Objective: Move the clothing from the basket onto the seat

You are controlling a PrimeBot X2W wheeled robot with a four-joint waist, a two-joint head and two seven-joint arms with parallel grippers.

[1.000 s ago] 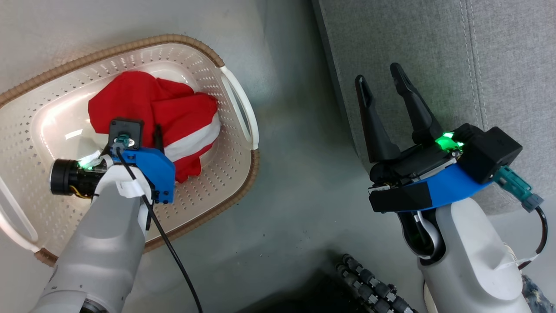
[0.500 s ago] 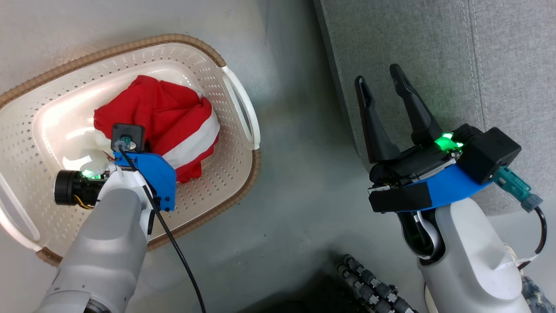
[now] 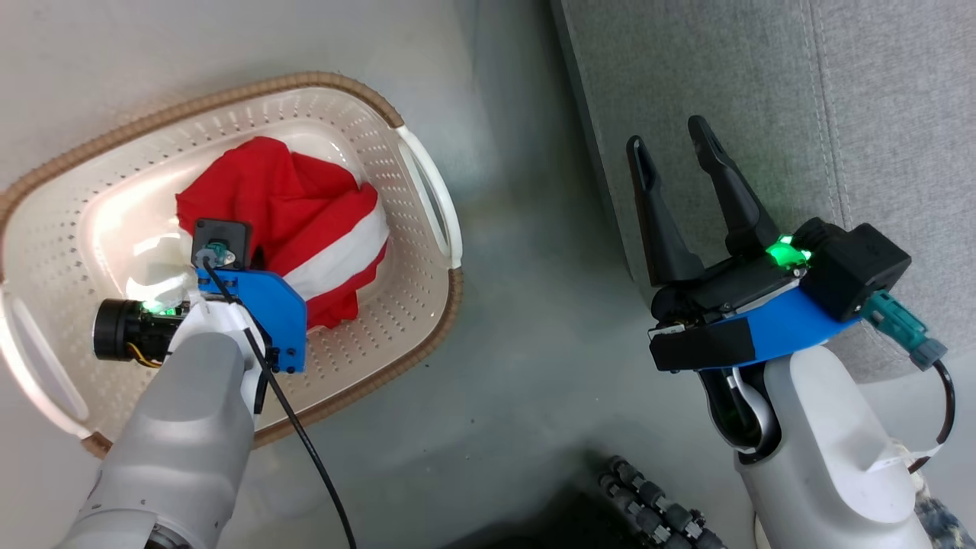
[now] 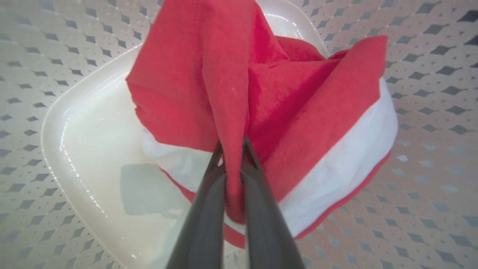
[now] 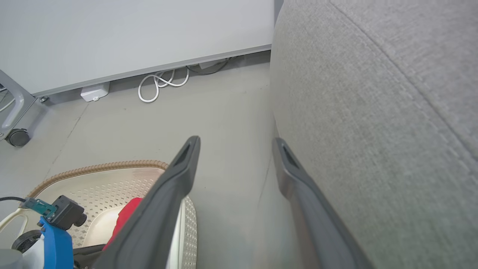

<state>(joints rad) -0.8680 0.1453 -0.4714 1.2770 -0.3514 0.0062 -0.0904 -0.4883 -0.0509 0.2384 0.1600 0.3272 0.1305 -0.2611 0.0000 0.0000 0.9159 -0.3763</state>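
Note:
The clothing [image 3: 293,210] is a red garment with a broad white band, bunched inside the cream perforated basket [image 3: 396,267] on the floor at the left. My left gripper [image 4: 232,147] is shut on a raised fold of the clothing [image 4: 224,82], and the rest of the cloth still lies on the basket's bottom [image 4: 93,149]. In the head view the left wrist covers those fingers. The grey woven seat [image 3: 762,91] fills the upper right. My right gripper [image 3: 672,145] stands open and holds nothing, over the seat's front edge [image 5: 373,112].
Bare grey floor [image 3: 518,320] lies between basket and seat. A white wall, a coiled white cable [image 5: 160,84] and a castor [image 5: 16,137] sit beyond the basket. A dark ribbed hose [image 3: 656,511] lies at the bottom of the head view.
My left gripper has closed on the red clothing and pinched a fold of it, so the bundle has drawn together a little but has not been lifted. The head camera has shifted slightly. The right arm has stayed still.

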